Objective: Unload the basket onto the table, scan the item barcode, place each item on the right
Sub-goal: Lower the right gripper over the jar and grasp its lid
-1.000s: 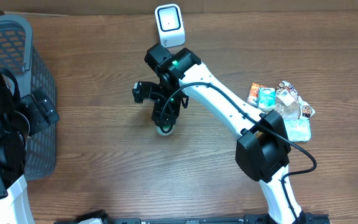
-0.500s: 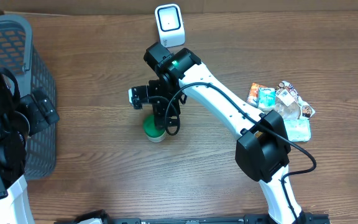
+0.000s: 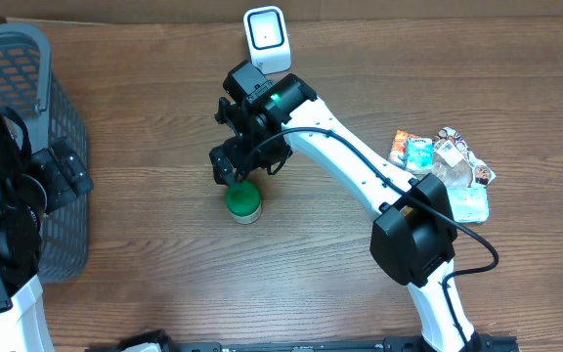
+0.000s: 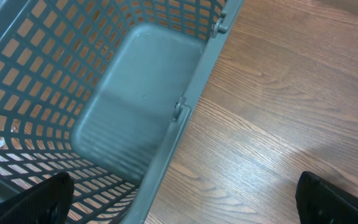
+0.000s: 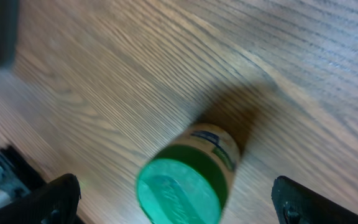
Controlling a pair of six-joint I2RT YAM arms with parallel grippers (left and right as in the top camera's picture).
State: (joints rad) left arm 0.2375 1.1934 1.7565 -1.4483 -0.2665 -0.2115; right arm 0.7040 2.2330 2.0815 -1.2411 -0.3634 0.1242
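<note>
Jar [image 3: 243,202], green-lidded: standing free near the middle of the table [image 3: 145,274], seemingly upright, though the wrist view is blurred. Right gripper [image 3: 231,168]: jaws spread wide, empty, over the jar's far side. Scanner [image 3: 266,39]: far edge. Left gripper [image 4: 185,202]: jaws wide, empty, over the rim of the basket [image 4: 179,118] at the left edge.

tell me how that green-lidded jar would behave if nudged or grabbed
The green-lidded jar looks rigid, so it probably won't deform under a grip. Its round body would likely roll if tipped over. The smooth lid may be slippery.
</note>
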